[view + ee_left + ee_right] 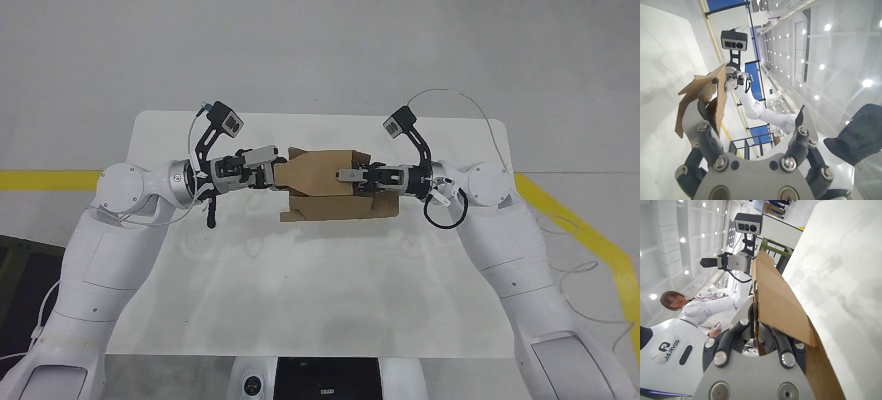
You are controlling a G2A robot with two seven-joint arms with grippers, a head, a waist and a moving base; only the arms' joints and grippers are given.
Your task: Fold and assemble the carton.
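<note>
White table (200,300) under bright ceiling lights, and at its far middle there's the brown carton (325,190) between the two arms, only partly opened out, flaps splayed at odd angles. The right gripper (342,175) sits over the carton's top, jaws clamped on a cardboard panel, with the edge pinched between its fingers (745,315). The left gripper (274,170) is at the carton's left end with its jaws spread wide, one finger (703,111) right against the cardboard and the other well clear of it. The carton hangs clear of the table
</note>
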